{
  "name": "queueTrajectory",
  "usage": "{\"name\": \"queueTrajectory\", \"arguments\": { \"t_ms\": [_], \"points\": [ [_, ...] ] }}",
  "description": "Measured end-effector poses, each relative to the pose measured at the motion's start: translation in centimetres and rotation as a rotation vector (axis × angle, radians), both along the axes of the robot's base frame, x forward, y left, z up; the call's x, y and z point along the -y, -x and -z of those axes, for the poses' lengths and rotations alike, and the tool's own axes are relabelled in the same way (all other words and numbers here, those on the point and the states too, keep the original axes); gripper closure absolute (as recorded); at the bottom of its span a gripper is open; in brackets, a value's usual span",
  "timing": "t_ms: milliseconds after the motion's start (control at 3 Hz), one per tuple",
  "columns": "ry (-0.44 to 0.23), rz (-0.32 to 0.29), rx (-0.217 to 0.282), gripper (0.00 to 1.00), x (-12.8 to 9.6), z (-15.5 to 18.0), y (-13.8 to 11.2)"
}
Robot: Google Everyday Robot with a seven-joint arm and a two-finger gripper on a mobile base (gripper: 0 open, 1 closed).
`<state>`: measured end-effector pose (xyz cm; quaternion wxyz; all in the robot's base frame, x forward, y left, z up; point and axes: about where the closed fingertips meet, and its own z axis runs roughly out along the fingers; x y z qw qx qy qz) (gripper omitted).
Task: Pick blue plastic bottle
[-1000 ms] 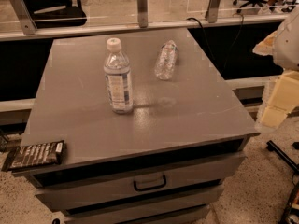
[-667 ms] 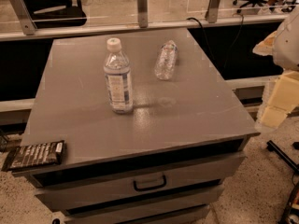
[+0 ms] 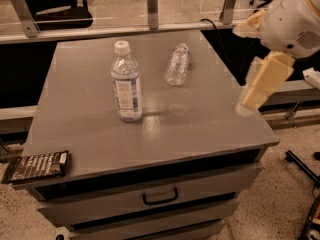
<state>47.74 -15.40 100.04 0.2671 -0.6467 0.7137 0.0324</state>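
Observation:
The blue plastic bottle stands upright left of the middle of the grey cabinet top. It is clear, with a white cap and a blue-and-white label. My gripper, cream-coloured under a white arm, hangs over the right edge of the cabinet top. It is well to the right of the bottle and touches nothing.
A smaller clear bottle with no label lies on its side at the back of the top, right of the blue bottle. A dark snack packet lies at the front left corner. A drawer with a handle is below. A glass railing runs behind.
My arm and gripper have moved left, from beside the cabinet to over its right edge. Both bottles and the packet have not moved.

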Motion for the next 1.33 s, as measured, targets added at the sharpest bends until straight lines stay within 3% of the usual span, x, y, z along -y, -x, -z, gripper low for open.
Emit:
{"name": "queueTrajectory", "arguments": {
  "t_ms": [333, 667, 1000, 1333],
  "points": [
    [-0.169, -0.122, 0.063, 0.0, -6.1, -1.2, -2.2],
    [-0.314, -0.228, 0.08, 0.0, -12.1, -1.7, -3.5],
    [-0.431, -0.312, 0.07, 0.0, -16.4, -1.6, -4.1],
    [-0.479, -0.359, 0.043, 0.0, -19.7, -1.0, -4.4]
  ]
}}
